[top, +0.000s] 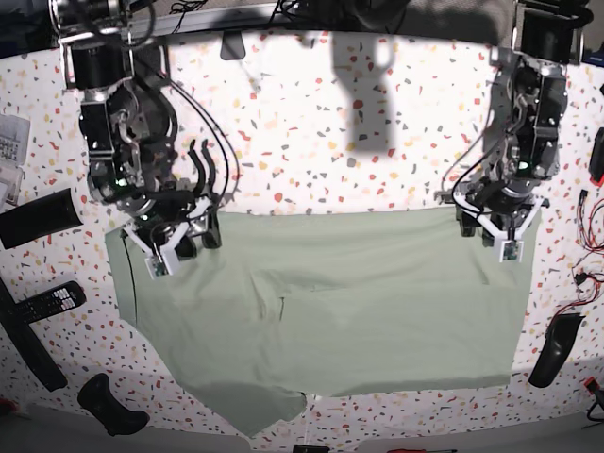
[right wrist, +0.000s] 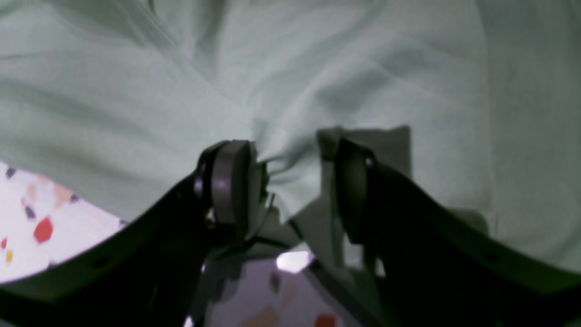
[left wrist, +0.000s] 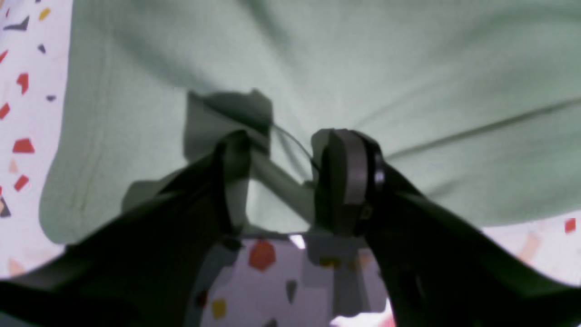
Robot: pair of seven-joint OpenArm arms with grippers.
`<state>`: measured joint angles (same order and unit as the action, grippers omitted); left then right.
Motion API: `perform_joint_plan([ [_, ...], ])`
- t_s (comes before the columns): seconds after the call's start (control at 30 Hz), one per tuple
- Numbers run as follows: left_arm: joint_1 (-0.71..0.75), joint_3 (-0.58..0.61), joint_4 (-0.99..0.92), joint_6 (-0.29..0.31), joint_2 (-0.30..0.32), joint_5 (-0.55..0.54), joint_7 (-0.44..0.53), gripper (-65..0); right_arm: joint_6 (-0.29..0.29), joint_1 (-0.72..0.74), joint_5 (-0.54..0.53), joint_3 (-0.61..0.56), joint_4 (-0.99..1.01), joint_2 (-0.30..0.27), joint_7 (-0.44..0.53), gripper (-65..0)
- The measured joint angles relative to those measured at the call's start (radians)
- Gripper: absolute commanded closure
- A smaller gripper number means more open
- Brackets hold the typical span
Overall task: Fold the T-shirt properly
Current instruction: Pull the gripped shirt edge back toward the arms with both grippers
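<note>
The pale sage-green T-shirt (top: 330, 302) lies flat and partly folded on the speckled table (top: 330, 142), with its straight edge at the back. My left gripper (top: 503, 243) is at its back right corner, my right gripper (top: 175, 250) at its back left corner. In the left wrist view the left gripper (left wrist: 288, 136) has its jaws apart, low over the shirt (left wrist: 363, 68), with a raised ridge of fabric between them. In the right wrist view the right gripper (right wrist: 288, 145) also has its jaws apart, with bunched cloth (right wrist: 136, 91) between them. Collar and buttons are hidden.
A remote (top: 42, 302) and a black flat object (top: 38, 215) lie at the left edge. A black handle-shaped thing (top: 109, 404) lies at the front left. A dark object (top: 552, 349) and loose cables (top: 590, 269) are at the right edge.
</note>
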<state>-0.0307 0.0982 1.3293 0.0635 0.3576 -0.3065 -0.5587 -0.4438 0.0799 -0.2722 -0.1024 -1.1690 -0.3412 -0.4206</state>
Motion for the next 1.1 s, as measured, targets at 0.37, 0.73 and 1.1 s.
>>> perform_joint_plan([
  [0.37,0.156,-0.048,0.143,0.011,0.002,0.038,-0.002,-24.9,0.001,-0.211,0.044,0.010,-0.261,0.001,-0.041,-29.7],
  [0.73,0.367,-0.178,0.342,0.004,0.002,0.045,-0.053,-24.9,0.002,-0.405,0.083,0.019,-0.415,0.000,-0.047,-29.6],
  [1.1,0.521,-0.178,0.498,0.000,0.003,0.045,-0.123,-24.9,0.010,-0.586,0.141,0.019,-0.584,0.001,-0.079,-29.7],
])
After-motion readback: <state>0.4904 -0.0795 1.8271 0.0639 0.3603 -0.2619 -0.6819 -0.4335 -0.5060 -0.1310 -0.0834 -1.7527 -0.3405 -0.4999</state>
